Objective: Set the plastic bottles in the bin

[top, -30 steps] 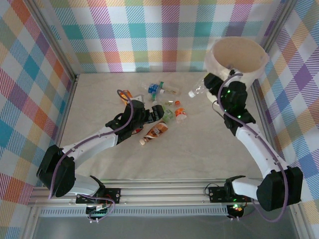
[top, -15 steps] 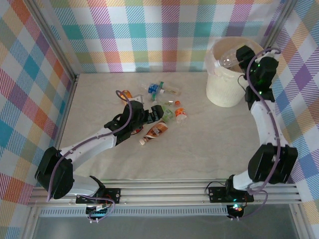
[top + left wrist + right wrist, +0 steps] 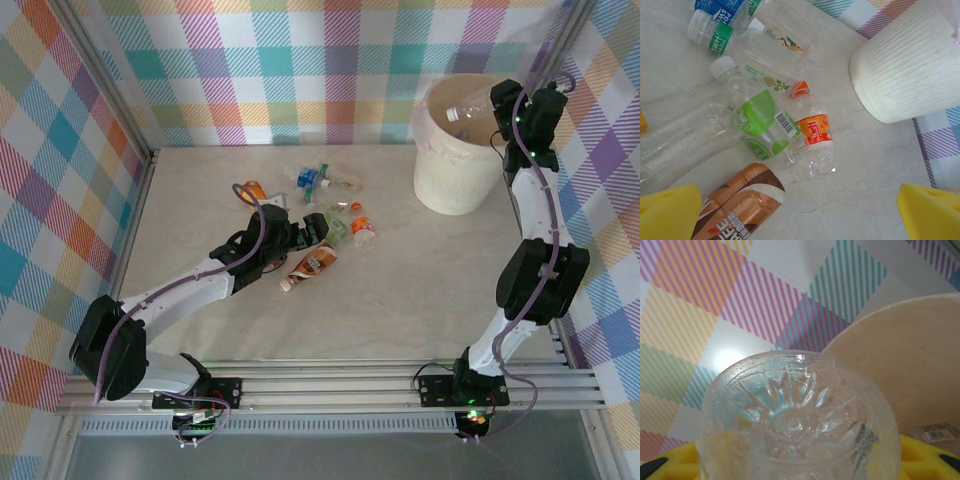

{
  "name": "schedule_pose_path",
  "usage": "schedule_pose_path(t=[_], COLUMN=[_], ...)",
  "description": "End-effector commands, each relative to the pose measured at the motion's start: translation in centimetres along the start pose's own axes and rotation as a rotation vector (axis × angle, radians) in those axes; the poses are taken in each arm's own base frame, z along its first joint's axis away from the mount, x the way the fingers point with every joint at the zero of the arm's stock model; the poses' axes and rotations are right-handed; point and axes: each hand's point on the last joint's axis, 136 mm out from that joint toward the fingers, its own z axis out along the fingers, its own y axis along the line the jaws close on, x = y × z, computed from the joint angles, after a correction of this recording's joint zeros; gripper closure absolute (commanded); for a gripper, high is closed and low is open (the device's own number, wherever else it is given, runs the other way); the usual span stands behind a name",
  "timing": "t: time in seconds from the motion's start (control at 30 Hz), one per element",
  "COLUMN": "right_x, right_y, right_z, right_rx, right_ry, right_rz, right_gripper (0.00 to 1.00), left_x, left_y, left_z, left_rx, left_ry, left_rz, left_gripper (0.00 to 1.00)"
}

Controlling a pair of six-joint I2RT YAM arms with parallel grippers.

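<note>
Now lifted over the bin (image 3: 450, 185) at 1 o'clock, right gripper (image 3: 497, 101) clamps 1 clear bottle (image 3: 468, 108), ready to drop; left gripper (image 3: 318, 228) wide.

White arm links (image 3: 185, 293) with black joint housings (image 3: 535, 285), thin purple cables (image 3: 261, 222) alongside, small green lights (image 3: 470, 414), yellow padded fingers (image 3: 670, 212).

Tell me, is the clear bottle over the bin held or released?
Held. The right gripper is shut on the clear bottle, lying sideways over the mouth of the bin; the right wrist view shows its base between yellow fingers.
</note>
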Motion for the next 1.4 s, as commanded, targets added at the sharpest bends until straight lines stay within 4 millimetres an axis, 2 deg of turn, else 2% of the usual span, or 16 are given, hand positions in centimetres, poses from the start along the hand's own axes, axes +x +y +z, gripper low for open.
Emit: schedule_pose_path(t=[0.0, 0.1, 0.23, 0.4, 0.5, 0.6, 0.97, 1.17, 1.37], right_x=[-0.7, -0.6, -0.8, -1.0, -1.5, -1.7, -2.6, -2.8, -2.2], right_y=[-1.5, -3.1, -3.8, -3.9, -3.6, -3.3, -1.6, 1.3, 4.2], right_z=[1.6, 3.1, 4.9, 5.7, 5.3, 4.7, 2.2, 0.2, -2.9], right_rx=[0.079, 0.129, 0.153, 0.181, 0.195, 0.202, 0.187, 0.134, 0.074], right_ry=[-0.015, -0.027, -0.030, -0.024, -0.034, -0.031, -0.052, -0.055, -0.079], right_rz=[0.005, 0.079, 0.166, 0.206, 0.186, 0.149, 0.021, -0.140, -0.353], right_gripper=[0.57, 0.54, 0.51, 0.30, 0.19, 0.14, 0.06, 0.03, 0.00], left_x=[-0.2, 0.4, 1.8, 3.7, 4.5, 4.9, 5.4, 6.3, 6.9], left_y=[-0.7, -0.4, 0.2, 1.2, 1.8, 2.2, 3.0, 3.7, 3.6], left_z=[-0.7, -0.7, -0.7, -0.6, -0.5, -0.4, -0.1, 0.6, 1.3], left_rx=[0.025, 0.014, -0.014, -0.074, -0.110, -0.129, -0.168, -0.191, -0.192], left_ry=[-0.021, 0.001, 0.049, 0.111, 0.130, 0.141, 0.169, 0.203, 0.243], left_rz=[-0.004, 0.002, 0.030, 0.087, 0.116, 0.133, 0.175, 0.197, 0.240], left_gripper=[0.00, 0.00, 0.00, 0.00, 0.00, 0.00, 0.00, 0.00, 0.00])
